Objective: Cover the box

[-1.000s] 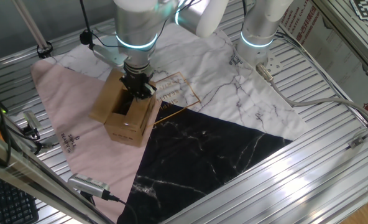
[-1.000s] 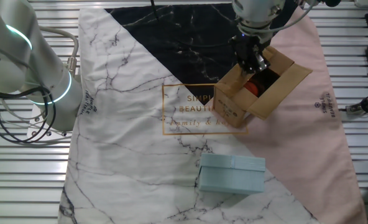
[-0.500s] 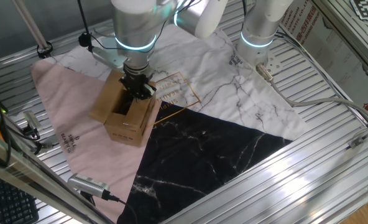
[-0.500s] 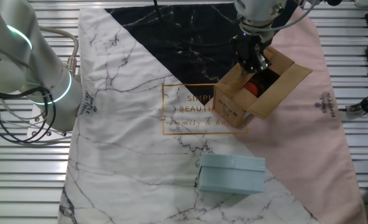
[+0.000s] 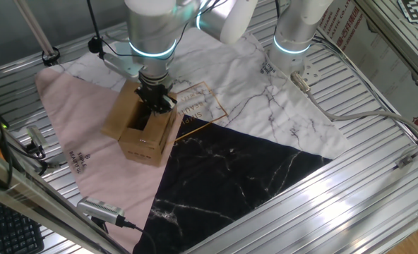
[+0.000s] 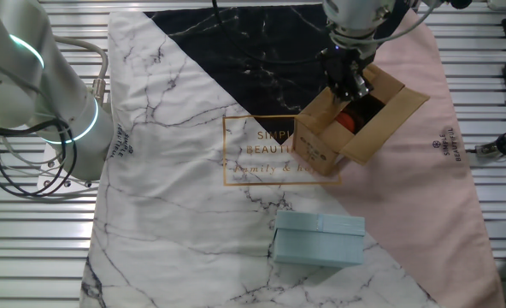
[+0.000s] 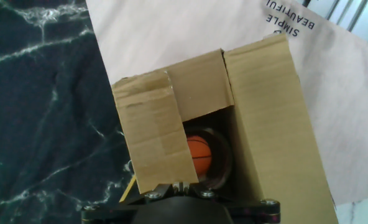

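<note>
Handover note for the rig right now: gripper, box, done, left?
Gripper: over the box's open top at one flap; shut.
Box: on the cloth, where the pink and white parts meet. An orange ball shows inside.
Done: in the hand view, two flaps lie partly over the opening.
Left: the opening is still uncovered; the remaining flaps need folding in.
</note>
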`<state>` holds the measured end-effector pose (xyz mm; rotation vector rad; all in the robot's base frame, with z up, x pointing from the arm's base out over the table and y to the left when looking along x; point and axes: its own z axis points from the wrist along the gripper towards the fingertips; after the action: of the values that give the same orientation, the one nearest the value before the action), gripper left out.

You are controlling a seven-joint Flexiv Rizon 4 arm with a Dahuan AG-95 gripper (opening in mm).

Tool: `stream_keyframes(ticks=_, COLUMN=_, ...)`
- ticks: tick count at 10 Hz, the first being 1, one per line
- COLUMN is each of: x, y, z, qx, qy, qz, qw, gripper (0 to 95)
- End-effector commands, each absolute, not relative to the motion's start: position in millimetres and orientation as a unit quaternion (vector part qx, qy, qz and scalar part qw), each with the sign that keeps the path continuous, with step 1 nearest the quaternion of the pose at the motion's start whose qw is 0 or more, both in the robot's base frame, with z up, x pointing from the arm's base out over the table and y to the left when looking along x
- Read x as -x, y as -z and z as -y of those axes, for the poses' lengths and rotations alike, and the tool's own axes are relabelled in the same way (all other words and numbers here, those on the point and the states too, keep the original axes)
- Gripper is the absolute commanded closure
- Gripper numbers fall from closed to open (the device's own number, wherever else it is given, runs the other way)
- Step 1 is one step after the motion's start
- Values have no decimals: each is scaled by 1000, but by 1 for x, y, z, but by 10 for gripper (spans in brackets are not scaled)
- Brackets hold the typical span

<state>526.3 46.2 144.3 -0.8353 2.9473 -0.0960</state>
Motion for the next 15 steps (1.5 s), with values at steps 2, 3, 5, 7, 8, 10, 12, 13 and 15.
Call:
stream_keyframes(ticks=2, x=-538, y=-146, z=-42, qx=284, qy=31, qz=-958, qw=32, gripper=950)
stream_keyframes(ticks=3, x=-543, y=-148, z=-40, qx=286, qy=28, qz=-957, qw=31, gripper=950)
stream_keyframes(ticks=5, x=-547, y=-147, z=-38, qx=287, qy=27, qz=-957, qw=30, gripper=950)
stream_keyframes(ticks=7, x=-554, y=-147, z=-34, qx=289, qy=22, qz=-957, qw=29, gripper=950)
stream_keyframes(ticks=8, x=-555, y=-147, z=-33, qx=290, qy=21, qz=-956, qw=28, gripper=950)
stream_keyframes(ticks=10, x=-560, y=-146, z=-31, qx=294, qy=20, qz=-955, qw=27, gripper=950)
stream_keyframes(ticks=12, x=-560, y=-146, z=-31, qx=295, qy=20, qz=-955, qw=26, gripper=950)
stream_keyframes(ticks=13, x=-560, y=-146, z=-31, qx=296, qy=21, qz=-955, qw=25, gripper=950)
stream_keyframes(ticks=15, x=-561, y=-147, z=-32, qx=297, qy=18, qz=-954, qw=27, gripper=950)
